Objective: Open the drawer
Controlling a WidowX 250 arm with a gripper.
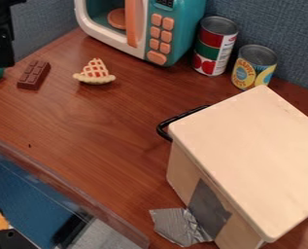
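Observation:
At the upper left edge is the black gripper [0, 36], above the table near the chocolate bar and well apart from the drawer box. The pale wooden box [253, 151] stands at the right, turned at an angle. Its black drawer handle [164, 128] sticks out from the far left side, close beside the lid's edge. The drawer's front face is hidden below the lid, and no open drawer interior is in sight. Nothing touches the handle.
A toy microwave [140, 24] and two cans, one red and green [213, 48], one yellow [253, 68], stand at the back. A toy pie slice [95, 73] and chocolate bar [34, 75] lie left. A clear-walled bin [65, 189] fills the lower left. Silver tape [179, 226] hangs off the box.

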